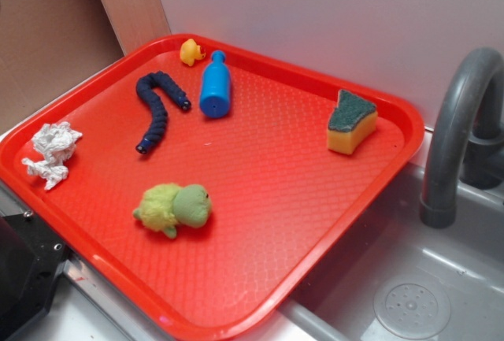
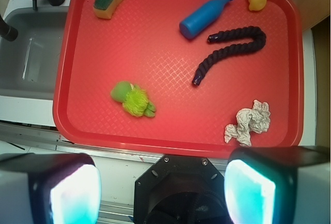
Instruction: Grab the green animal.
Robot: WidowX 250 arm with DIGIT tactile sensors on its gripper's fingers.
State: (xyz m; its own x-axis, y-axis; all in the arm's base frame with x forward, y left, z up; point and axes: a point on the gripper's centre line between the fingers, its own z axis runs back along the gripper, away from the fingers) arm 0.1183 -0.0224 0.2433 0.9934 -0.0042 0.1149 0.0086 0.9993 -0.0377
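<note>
A: Where is the green animal?

B: It lies on the red tray, toward the near edge in the exterior view, with bare tray all around it. Its smooth darker head points right there and the fuzzy yellow-green body lies to the left.

A: And from the wrist camera?

B: There it sits in the lower left part of the tray, head to the upper left, fuzzy body toward the lower right.

A: How does the gripper stand?

B: Its two fingers are spread wide apart at the bottom of the wrist view, with nothing between them. It hangs off the tray, past its near edge, well apart from the toy.

A: What else is on the tray?

B: A blue bottle on its side at the far end, a tiny yellow duck just beside its neck, and a dark blue worm curled to the left of the bottle. A crumpled paper lies by the left edge, and a yellow sponge with a green top stands near the right edge. A grey faucet rises over a sink to the right.
</note>
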